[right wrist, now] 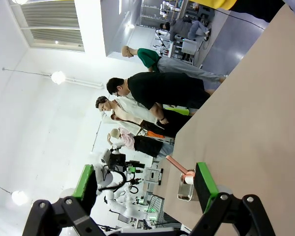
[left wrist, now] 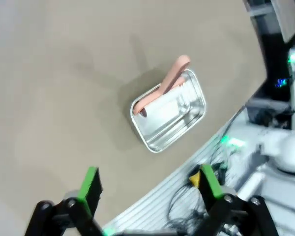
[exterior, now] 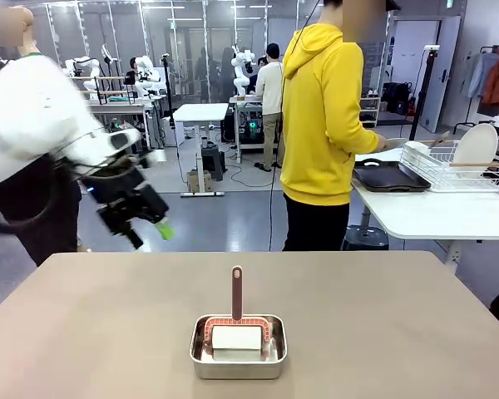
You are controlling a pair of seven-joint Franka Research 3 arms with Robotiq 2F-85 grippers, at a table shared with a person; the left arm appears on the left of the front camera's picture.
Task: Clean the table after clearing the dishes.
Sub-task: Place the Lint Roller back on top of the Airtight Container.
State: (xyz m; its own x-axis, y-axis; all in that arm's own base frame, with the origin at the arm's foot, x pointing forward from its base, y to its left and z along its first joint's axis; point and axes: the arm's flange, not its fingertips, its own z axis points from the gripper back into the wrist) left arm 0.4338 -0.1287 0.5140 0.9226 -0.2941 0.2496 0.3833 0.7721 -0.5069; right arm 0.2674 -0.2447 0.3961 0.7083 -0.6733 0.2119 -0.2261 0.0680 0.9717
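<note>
- Table [exterior: 382, 332]: beige top carries a small steel pan [exterior: 238, 346] by its near edge, holding a brown-handled brush [exterior: 236, 293].
- Dishes [exterior: 476, 145]: racked on the white side table [exterior: 432, 218].
- Left gripper [exterior: 150, 235]: released, above the far-left corner.
- Right gripper [right wrist: 145, 184]: released, holding nothing.

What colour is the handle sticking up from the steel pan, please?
The handle is reddish brown, clearest in the front view.

Both claws gaping wide, holding nothing.
The left arm is reaching in from nine o'clock, its left claw [exterior: 150, 234] pointing toward five o'clock; the right claw [right wrist: 145, 184] is spreading its green pads [right wrist: 205, 180] apart.
</note>
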